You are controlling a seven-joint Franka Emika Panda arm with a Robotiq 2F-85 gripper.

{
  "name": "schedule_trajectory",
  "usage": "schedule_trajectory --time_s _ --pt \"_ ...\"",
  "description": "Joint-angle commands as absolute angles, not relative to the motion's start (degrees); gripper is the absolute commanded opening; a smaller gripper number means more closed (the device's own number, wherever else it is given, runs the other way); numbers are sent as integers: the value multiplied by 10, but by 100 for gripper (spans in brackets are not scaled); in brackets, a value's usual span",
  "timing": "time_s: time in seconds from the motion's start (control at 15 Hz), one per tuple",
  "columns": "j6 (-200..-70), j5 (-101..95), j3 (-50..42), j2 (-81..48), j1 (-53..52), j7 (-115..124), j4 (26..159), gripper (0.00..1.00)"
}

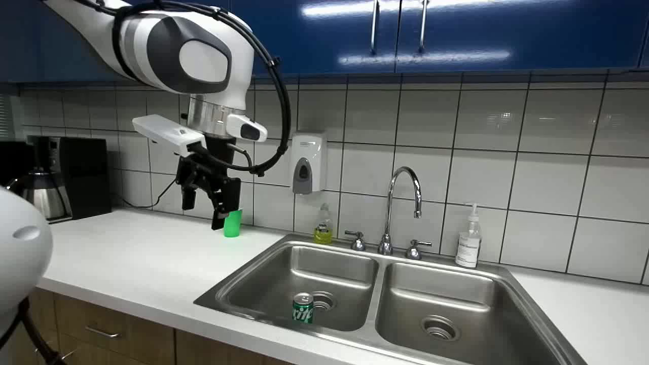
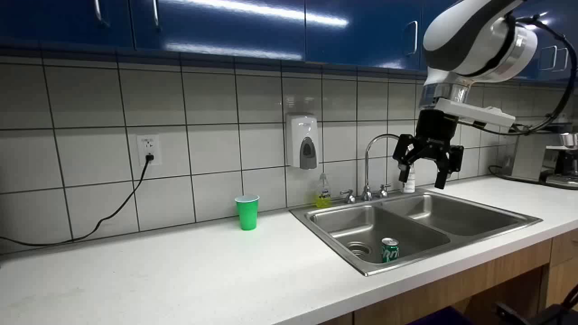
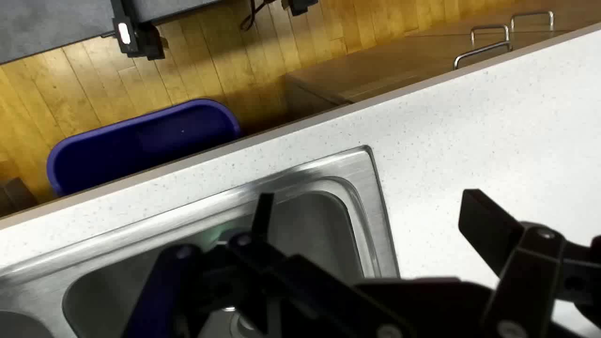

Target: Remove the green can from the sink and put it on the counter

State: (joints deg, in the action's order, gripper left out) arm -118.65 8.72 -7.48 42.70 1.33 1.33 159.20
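Note:
The green can (image 1: pixel 303 307) stands upright in a basin of the sink (image 1: pixel 377 296), near its front wall and beside the drain. It also shows in an exterior view (image 2: pixel 390 251). In the wrist view it is mostly hidden behind a finger. The sink rim shows in the wrist view (image 3: pixel 350 164). The white counter (image 2: pixel 180 280) extends beside the sink. My gripper (image 1: pixel 203 213) is open and empty, high above the counter and sink, apart from the can. In the wrist view its fingers (image 3: pixel 366 206) are wide apart over the sink corner and counter.
A light-green cup (image 2: pixel 248 214) stands on the counter near the tiles. The chrome faucet (image 1: pixel 404 203), a yellow soap bottle (image 1: pixel 323 228) and a pump bottle (image 1: pixel 468 243) stand behind the basins. A wall dispenser (image 2: pixel 302 142) and blue cabinets (image 1: pixel 324 30) are above. A purple bin (image 3: pixel 145 141) is below.

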Motion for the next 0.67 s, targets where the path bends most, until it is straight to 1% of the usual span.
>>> schedule_trajectory --time_s 0.0,0.33,0.6 --pt "-1184 94 -66 425 22 8 1591 100" --pt "-1186 27 -56 366 34 -5 1550 100" --pt "-1204 20 -77 298 24 -42 1513 100"
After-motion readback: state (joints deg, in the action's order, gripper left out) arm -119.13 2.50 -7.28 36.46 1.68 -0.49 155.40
